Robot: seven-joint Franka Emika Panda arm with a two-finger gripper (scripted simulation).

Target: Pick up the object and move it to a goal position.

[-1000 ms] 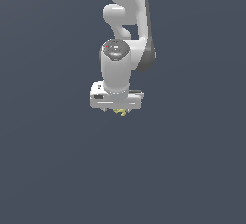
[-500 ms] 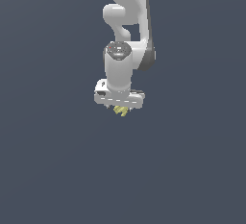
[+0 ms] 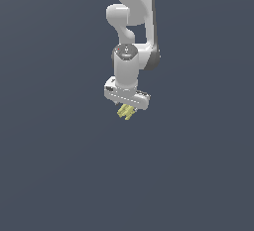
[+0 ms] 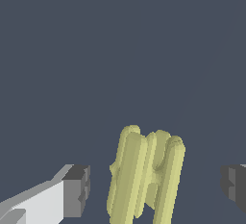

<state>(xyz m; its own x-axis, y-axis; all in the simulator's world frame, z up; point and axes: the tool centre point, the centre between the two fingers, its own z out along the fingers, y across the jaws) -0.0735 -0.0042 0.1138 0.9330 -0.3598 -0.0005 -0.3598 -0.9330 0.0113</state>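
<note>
The object (image 3: 126,111) is a small pale-yellow bunch of stubby lobes that shows just below the white gripper (image 3: 127,104) in the exterior view. In the wrist view the object (image 4: 144,175) stands between the two dark finger pads (image 4: 77,189), with a gap of dark floor on each side. The gripper (image 4: 154,187) is open and straddles the object without touching it. I cannot tell whether the object rests on the floor.
The white arm (image 3: 130,22) comes down from the top of the exterior view. A uniform dark grey surface (image 3: 59,165) surrounds it, and no other object shows.
The hand has shifted slightly toward the exterior view's right, and more of the yellow object shows beneath it than before.
</note>
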